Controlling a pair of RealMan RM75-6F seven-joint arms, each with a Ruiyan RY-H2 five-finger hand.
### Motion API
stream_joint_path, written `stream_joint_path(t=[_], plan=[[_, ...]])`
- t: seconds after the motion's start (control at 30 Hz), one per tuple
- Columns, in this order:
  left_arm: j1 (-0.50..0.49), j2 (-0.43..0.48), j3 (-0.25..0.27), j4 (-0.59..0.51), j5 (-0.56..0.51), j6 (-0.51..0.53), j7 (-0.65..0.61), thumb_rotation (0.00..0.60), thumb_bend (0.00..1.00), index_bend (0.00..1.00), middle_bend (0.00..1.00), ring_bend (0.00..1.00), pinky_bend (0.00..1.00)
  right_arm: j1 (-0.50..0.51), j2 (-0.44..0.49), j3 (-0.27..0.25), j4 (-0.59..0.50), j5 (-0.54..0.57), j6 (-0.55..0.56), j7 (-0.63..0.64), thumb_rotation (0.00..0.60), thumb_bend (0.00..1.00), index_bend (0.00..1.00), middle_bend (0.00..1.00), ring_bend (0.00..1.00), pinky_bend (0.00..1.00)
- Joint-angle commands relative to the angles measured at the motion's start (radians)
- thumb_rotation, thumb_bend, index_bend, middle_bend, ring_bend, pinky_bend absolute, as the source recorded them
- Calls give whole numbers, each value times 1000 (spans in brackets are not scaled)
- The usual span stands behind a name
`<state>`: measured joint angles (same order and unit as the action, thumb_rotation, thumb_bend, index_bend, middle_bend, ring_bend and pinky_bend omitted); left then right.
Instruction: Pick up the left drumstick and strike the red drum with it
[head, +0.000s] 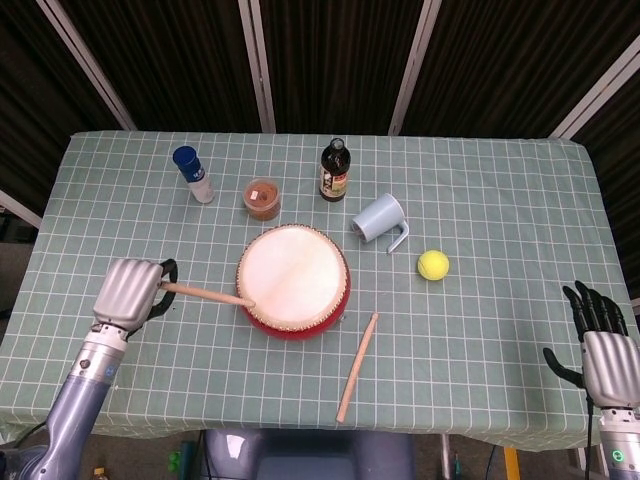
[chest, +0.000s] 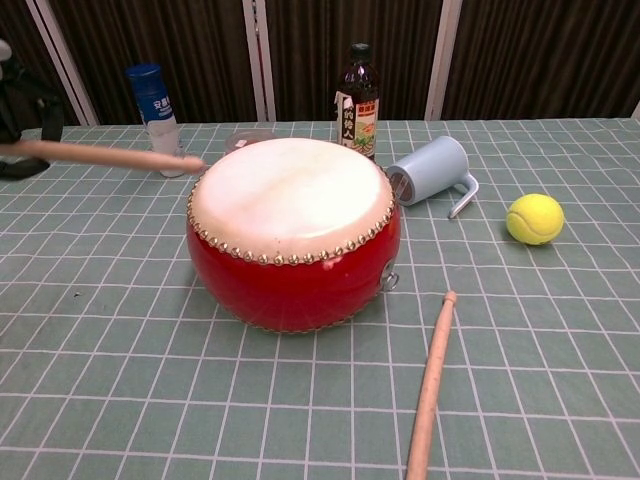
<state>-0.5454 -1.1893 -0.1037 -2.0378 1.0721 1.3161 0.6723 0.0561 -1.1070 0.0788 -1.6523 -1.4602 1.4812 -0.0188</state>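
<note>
Head view: left hand (head: 128, 290) grips left drumstick (head: 205, 295), tip at red drum (head: 293, 280) rim; pickup done, strike unconfirmed. Right hand (head: 603, 345) empty, fingers apart.

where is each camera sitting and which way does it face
Head view: high above the near table edge, looking steeply down on the red drum; it shows the left hand holding a drumstick, and the right hand at the lower right.
Chest view: low at the near edge, looking slantingly down across the table; only a sliver of the left hand shows at its left edge.
Shared: drum, both drumsticks, tennis ball, pale blue jug, dark bottle.
</note>
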Motion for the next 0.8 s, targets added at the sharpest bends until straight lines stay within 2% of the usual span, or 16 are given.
stream_joint_path(t=[0.03, 0.2, 0.47, 0.57, 0.7, 0.8], plan=[[40, -13, 66, 79, 60, -34, -53, 600, 519, 731, 1000, 996, 975, 1, -1, 1, 0, 3, -3, 0, 600, 305, 0, 0, 0, 72], [63, -61, 109, 172, 104, -44, -67, 600, 501, 726, 1000, 961, 975, 4, -1, 2, 0, 4, -7, 1, 600, 305, 0, 0, 0, 73], [53, -182, 121, 317, 84, -102, -28, 600, 477, 670, 930, 881, 917, 8, -4, 2, 0, 0, -9, -3, 600, 305, 0, 0, 0, 72], [53, -216, 123, 350, 70, -112, -7, 600, 377, 559, 812, 779, 831, 9, -4, 3, 1, 3, -12, 0, 600, 305, 0, 0, 0, 73], [50, -227, 127, 356, 24, -140, 32, 600, 157, 464, 597, 570, 679, 9, -3, 3, 1, 4, -12, 4, 600, 305, 0, 0, 0, 73], [48, -227, 127, 350, 1, -146, 56, 600, 103, 394, 485, 439, 561, 8, -1, 2, -1, 3, -11, 5, 600, 306, 0, 0, 0, 73]])
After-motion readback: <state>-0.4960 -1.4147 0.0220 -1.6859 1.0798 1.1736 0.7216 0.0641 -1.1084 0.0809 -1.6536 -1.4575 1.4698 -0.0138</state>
